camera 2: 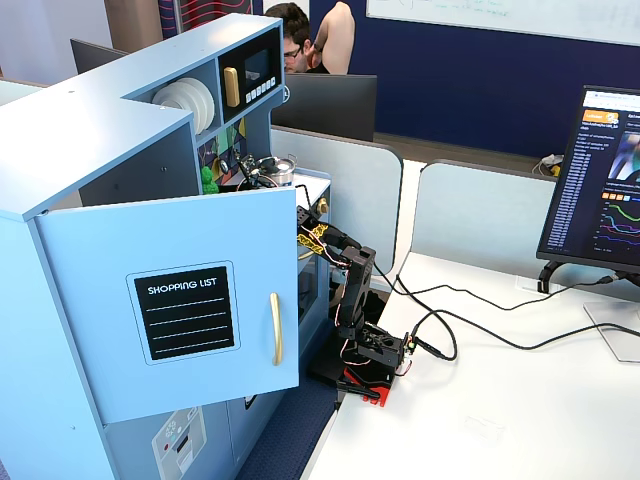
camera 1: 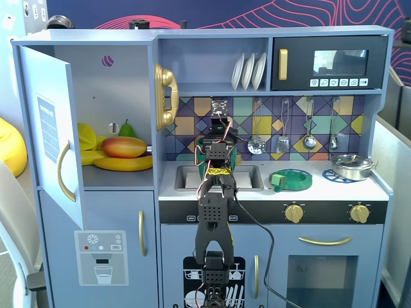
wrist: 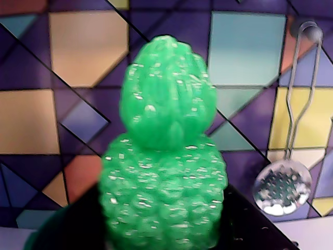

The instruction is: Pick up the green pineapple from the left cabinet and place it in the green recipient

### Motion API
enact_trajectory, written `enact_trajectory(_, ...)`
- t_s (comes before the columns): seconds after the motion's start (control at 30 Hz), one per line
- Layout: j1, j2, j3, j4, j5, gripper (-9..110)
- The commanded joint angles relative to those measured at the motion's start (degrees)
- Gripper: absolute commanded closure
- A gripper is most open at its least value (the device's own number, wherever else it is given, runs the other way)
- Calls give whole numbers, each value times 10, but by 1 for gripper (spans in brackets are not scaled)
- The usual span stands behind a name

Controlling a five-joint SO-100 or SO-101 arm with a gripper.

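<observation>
We've got the green pineapple (wrist: 165, 156) clamped upright in the gripper (wrist: 161, 229), crown up, over the green recipient (camera 1: 207, 142) in the sink, ready for lowering in.

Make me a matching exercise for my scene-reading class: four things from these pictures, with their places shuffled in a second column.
Things:
1. green pineapple
2. mango
3. flat green dish
4. slotted spoon

Places:
A. on the counter right of the sink
B. hanging on the tiled wall
C. in the gripper, close before the wrist camera
D. on the shelf of the open left cabinet

Pairs: 1-C, 2-D, 3-A, 4-B
</observation>
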Motion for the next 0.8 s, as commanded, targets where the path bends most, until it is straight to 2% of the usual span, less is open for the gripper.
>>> enact_trajectory(0.0, 0, 0, -48, 9, 17, 64)
enact_trajectory(0.03, -1, -1, -48, 9, 33, 59)
enact_trajectory(0.13, -5, 0, -43, -1, 51, 52)
enact_trajectory(0.3, -9, 33, -30, 16, 36, 54)
enact_trajectory(0.4, -18, 149, 71, 30, 37, 55)
enact_trajectory(0.57, -31, 405, 293, 159, 25, 59)
enact_trajectory(0.77, 21, 663, 554, 340, 75, 61)
